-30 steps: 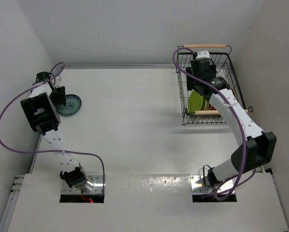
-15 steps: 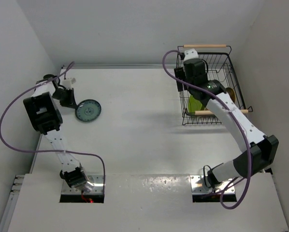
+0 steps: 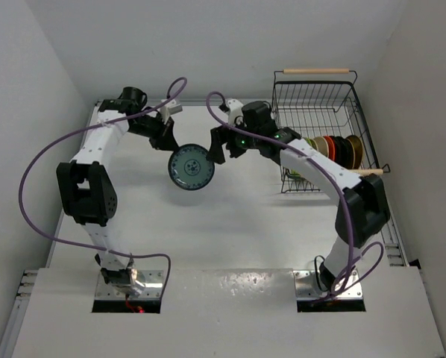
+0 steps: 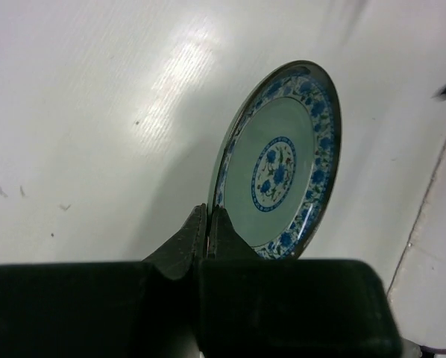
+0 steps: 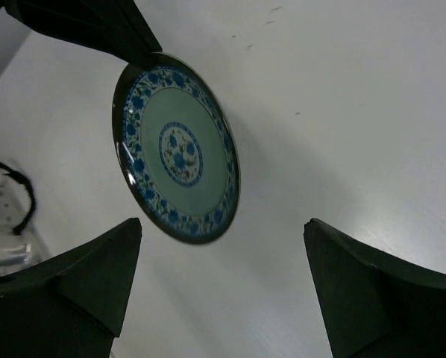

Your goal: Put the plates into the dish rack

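Top external view: your left gripper [image 3: 165,142] is clamped on the rim of the teal patterned plate [image 3: 191,167], over the middle of the white table [image 3: 245,224]. The plate is tilted, and its blue-flowered face shows in all three views. In the left wrist view you see both fingers pressed together on the near edge of the plate, with no gap between them. Your right gripper [image 3: 217,147] sits just beside the plate on the opposite side, its jaws spread wide and holding nothing. In the right wrist view the plate lies ahead of the two parted fingers, touching neither. The dish rack [image 3: 357,112] stands at the far right of the table. A row of plates [image 3: 338,151] stands upright on edge inside it, toward its near end.
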### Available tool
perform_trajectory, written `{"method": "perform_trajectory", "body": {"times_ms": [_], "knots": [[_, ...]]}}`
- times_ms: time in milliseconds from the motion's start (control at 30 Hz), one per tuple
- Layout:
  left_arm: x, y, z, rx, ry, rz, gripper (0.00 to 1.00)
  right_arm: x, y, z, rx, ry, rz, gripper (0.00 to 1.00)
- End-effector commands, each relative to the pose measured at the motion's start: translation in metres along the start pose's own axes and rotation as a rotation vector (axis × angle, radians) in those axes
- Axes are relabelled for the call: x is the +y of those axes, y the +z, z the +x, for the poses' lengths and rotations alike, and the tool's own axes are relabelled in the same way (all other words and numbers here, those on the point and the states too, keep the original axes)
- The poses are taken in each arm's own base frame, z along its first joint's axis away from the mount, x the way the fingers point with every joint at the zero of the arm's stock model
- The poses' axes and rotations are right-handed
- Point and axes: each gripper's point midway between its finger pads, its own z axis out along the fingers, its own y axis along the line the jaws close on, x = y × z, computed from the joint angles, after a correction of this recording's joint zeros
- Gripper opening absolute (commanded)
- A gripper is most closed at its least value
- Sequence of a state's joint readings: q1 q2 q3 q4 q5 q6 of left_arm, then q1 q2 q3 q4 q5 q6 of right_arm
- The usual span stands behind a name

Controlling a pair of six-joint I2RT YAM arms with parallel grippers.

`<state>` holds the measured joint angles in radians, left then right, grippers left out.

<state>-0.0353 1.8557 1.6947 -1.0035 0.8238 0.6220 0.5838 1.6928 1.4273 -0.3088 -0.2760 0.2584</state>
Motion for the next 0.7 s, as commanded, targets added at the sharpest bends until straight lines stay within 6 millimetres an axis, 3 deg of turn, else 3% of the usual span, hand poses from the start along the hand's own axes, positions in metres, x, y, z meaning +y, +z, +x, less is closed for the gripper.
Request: {"method": "perform_trajectory", "body": {"times_ms": [0,67,133,167,200,400,433,467,500,533,600,633,667], "knots": [[-0.033,-0.017,-0.028,-0.095,0.088,0.114,0.0,0.031,0.015,-0.019,-0.072,0.09,-0.212,0.88],[-0.044,-0.022,-0.034,-0.114,0.088,0.153,0.0,0.025,0.027,-0.008,-0.047,0.135,-0.195,0.88],[-0.052,-0.025,-0.038,-0.135,0.106,0.185,0.0,0.018,0.036,-0.002,-0.04,0.168,-0.19,0.82],[-0.057,-0.029,-0.042,-0.145,0.11,0.192,0.0,0.016,0.037,-0.002,-0.044,0.193,-0.195,0.76],[-0.06,-0.029,-0.043,-0.148,0.102,0.202,0.0,0.02,0.041,0.0,-0.041,0.213,-0.223,0.63],[-0.062,-0.031,-0.049,-0.169,0.098,0.209,0.0,0.039,0.043,-0.007,-0.065,0.261,-0.344,0.23],[-0.059,-0.032,-0.052,-0.17,0.106,0.194,0.0,0.039,0.041,-0.01,-0.071,0.266,-0.34,0.06],[-0.055,-0.032,-0.052,-0.163,0.105,0.177,0.0,0.036,0.041,-0.011,-0.072,0.271,-0.327,0.0],[-0.05,-0.033,-0.055,-0.155,0.057,0.145,0.0,0.033,0.037,-0.015,-0.088,0.264,-0.302,0.0],[-0.033,-0.033,-0.049,-0.109,0.032,0.059,0.14,0.027,0.031,-0.021,-0.099,0.269,-0.255,0.0],[-0.008,-0.038,-0.054,-0.086,-0.006,-0.081,0.54,0.013,0.019,-0.036,-0.142,0.217,-0.138,0.0],[0.019,-0.045,-0.043,-0.025,-0.042,-0.215,0.79,-0.001,0.002,-0.037,-0.138,0.198,-0.02,0.0],[0.033,-0.052,-0.048,-0.024,-0.045,-0.3,0.9,-0.026,-0.009,-0.05,-0.182,0.176,0.125,0.0]]}}
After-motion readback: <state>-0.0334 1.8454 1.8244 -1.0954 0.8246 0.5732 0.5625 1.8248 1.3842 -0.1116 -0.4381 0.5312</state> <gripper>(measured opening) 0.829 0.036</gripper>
